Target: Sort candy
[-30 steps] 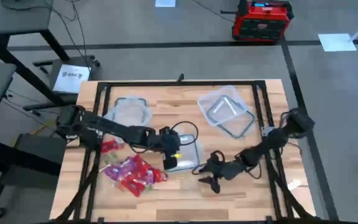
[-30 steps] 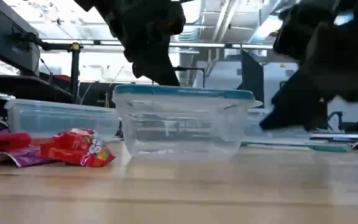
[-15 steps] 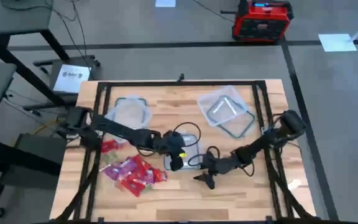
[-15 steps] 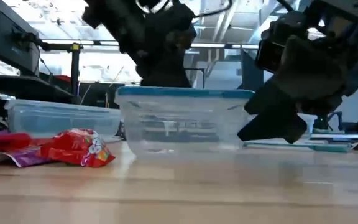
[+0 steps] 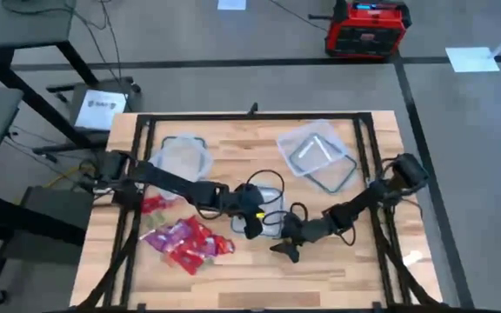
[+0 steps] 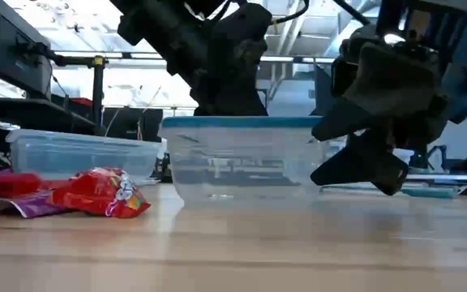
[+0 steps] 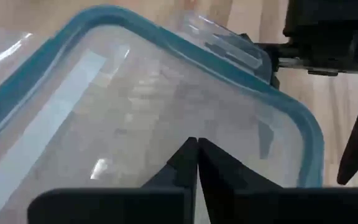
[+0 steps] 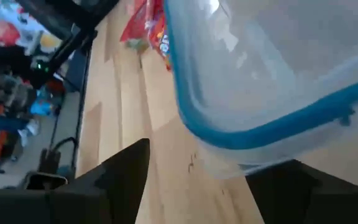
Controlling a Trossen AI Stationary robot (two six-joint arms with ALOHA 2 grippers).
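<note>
Clear tub (image 6: 242, 158) between shut left pincer (image 7: 194, 165), spread right pincer (image 5: 283, 246).

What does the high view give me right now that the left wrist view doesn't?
Only the high view shows the candy pile, the two other tubs at the table's far side and the whole left arm. Only the left wrist view shows the left gripper shut, jaws together over the lid. Both show the middle tub and the open right gripper beside it.

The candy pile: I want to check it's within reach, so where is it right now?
In the high view the candy lies on the table's front left, beside the left gripper and just left of the middle clear tub.
</note>
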